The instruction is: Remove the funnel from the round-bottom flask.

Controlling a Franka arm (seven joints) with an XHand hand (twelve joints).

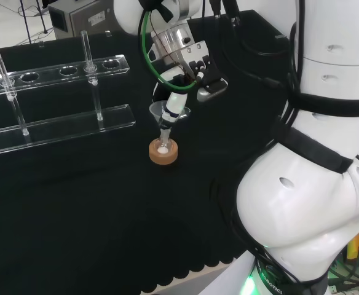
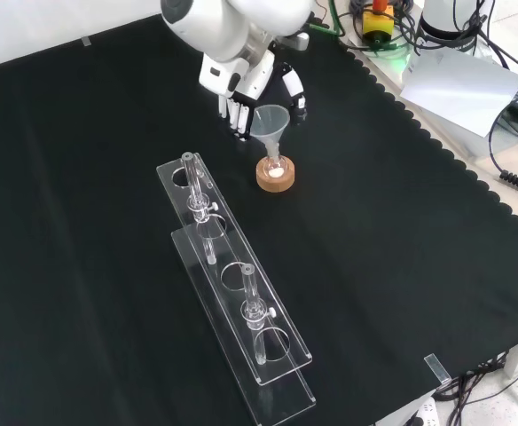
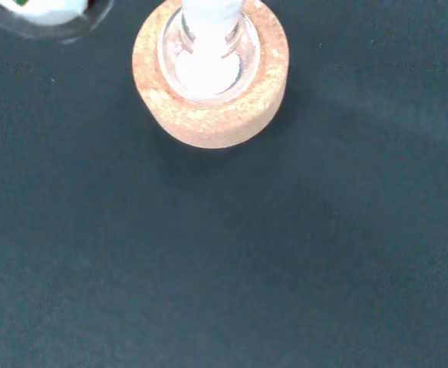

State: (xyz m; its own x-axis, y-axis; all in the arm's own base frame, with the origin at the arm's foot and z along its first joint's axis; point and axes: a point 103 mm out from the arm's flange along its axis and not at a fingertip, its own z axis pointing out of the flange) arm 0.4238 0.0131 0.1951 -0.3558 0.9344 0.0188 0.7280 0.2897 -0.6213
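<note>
The worktop (image 2: 401, 266), draped in black cloth with a scalloped hem along one edge, carries only a few pieces of clear ware. The largest is a clear plastic test-tube rack (image 2: 241, 302), a long two-tier frame that runs, in the front view, from the middle of the worktop toward the near edge; in the head view (image 1: 63, 126) it lies toward the far left corner. Two upright glass tubes (image 2: 191, 191) stand in its holes, one near each end.

The arm's hand (image 2: 241, 93) comes in from the far edge in the front view, its black and white fingers (image 2: 237, 114) pointing down at the cloth just beside the funnel. In the head view the hand (image 1: 195, 77) sits right above the funnel, and one white finger reaches down against the funnel's rim; whether the fingers are closed round the funnel or merely next to it, I cannot tell.

The cork ring (image 2: 275, 175) rests on the cloth just below the hand, to the right of the rack's far end in the front view, well away from every edge. The small round-bottom flask (image 1: 163, 147) sits in it, its bulb showing a pale white patch inside the ring in the wrist view (image 3: 205, 65).

The clear funnel (image 2: 271, 120) stands upright in the flask's neck, its cone wide open at the top and its stem going down into the flask.
</note>
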